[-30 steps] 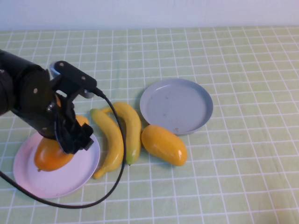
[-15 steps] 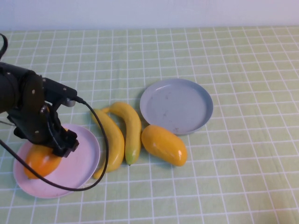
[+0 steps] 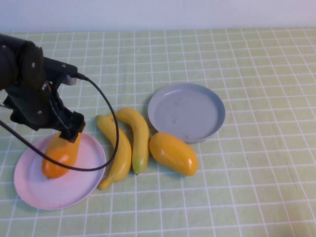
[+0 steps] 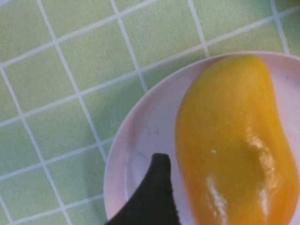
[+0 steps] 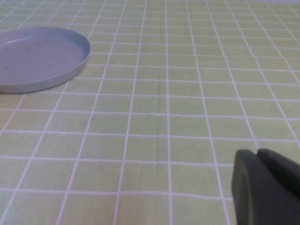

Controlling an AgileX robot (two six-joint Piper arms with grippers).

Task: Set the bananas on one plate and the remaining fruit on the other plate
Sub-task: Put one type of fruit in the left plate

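Left gripper (image 3: 69,132) hovering over the far edge of the pink plate (image 3: 29,190), fingers apart, gripping nothing. One dark fingertip (image 4: 152,197) showing in the left wrist view, just beside the mango on the plate (image 4: 236,145) but not touching it. Mango lying inside the plate, directly under and slightly nearer the robot than the gripper, long axis tilted toward the gripper. Arm cable (image 3: 106,133) looping down across the plate's right side.

Just right of the plate: two bananas (image 3: 128,140) lying side by side on the green checked tablecloth (image 3: 256,187), touching each other, the left one's near tip close to the plate rim. Further right, second mango (image 3: 173,153) resting on the cloth, next to the near rim of the grey-blue plate (image 3: 186,112). Grey-blue plate holding nothing.

Right gripper (image 5: 267,185) parked out of the high view, low over bare cloth, well apart from the grey-blue plate; fingers pressed together, holding nothing.
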